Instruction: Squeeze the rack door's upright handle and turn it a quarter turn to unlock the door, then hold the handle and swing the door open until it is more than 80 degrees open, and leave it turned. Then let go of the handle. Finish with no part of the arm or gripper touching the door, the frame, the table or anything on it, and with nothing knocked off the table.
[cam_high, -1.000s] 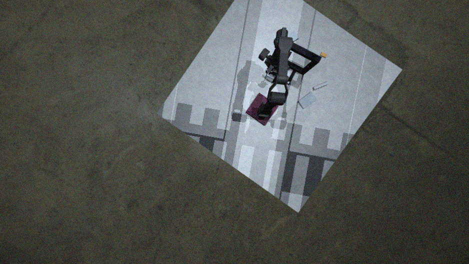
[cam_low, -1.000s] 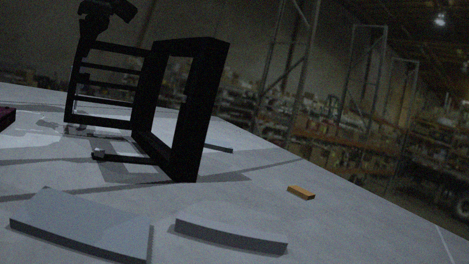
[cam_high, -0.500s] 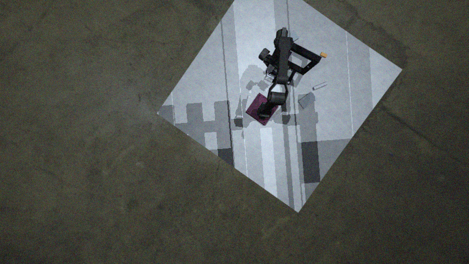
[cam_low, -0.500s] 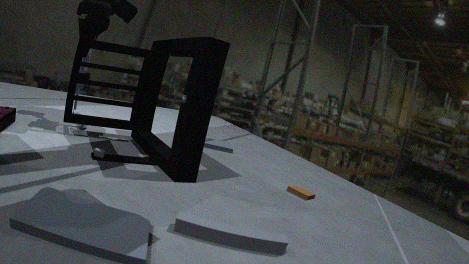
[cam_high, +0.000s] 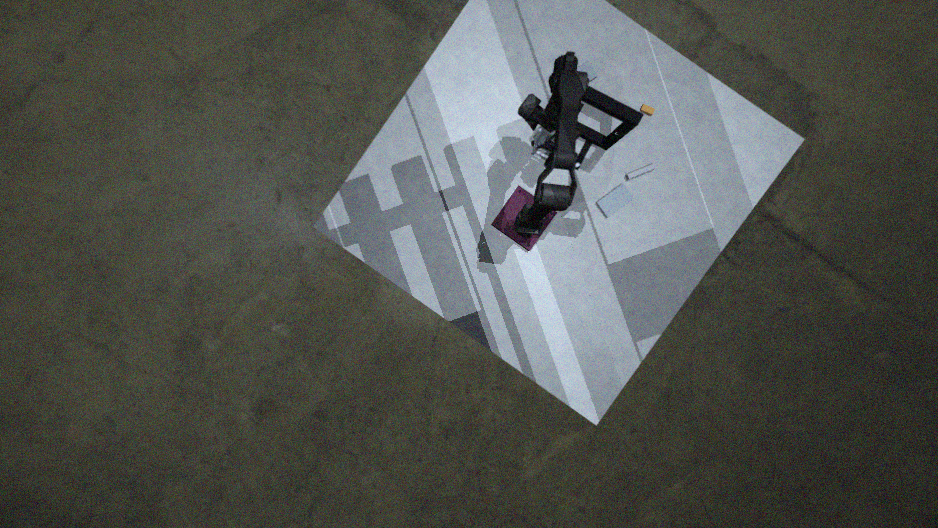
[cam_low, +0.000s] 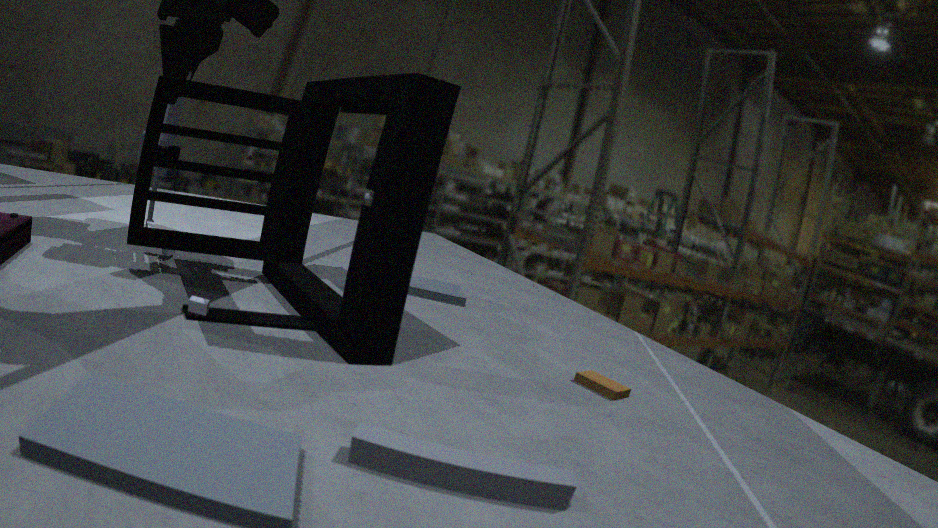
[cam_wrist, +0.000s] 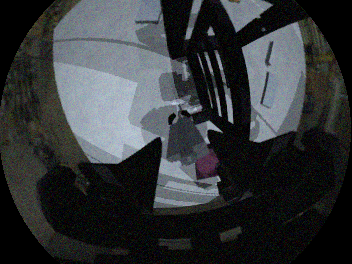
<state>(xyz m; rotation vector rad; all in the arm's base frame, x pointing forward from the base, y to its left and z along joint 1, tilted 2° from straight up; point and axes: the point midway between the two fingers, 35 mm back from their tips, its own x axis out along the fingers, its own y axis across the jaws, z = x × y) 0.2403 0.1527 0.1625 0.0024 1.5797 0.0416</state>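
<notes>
The black rack door (cam_low: 203, 243) (cam_wrist: 240, 90) stands swung out from its black frame (cam_low: 401, 229), roughly square to it; the exact angle cannot be read. My gripper (cam_low: 175, 77) (cam_wrist: 184, 136) hangs from above at the door's free edge, behind its top corner in the exterior view. In the wrist view its fingers stand apart, open, with a grey tapering shape showing between them. The upright handle is hard to make out in the dark; it is partly hidden behind the door bars and among the fingers, so its turn and any touch cannot be told.
A purple block (cam_high: 508, 219) (cam_wrist: 206, 166) lies under the arm's base. A blue-grey slab (cam_low: 164, 446) (cam_high: 615, 200), a curved grey bar (cam_low: 459, 467) and an orange block (cam_low: 600, 385) (cam_high: 647, 110) lie around the rack. A low black bar (cam_low: 262, 319) with a pale block (cam_low: 198, 303) reaches out from the frame.
</notes>
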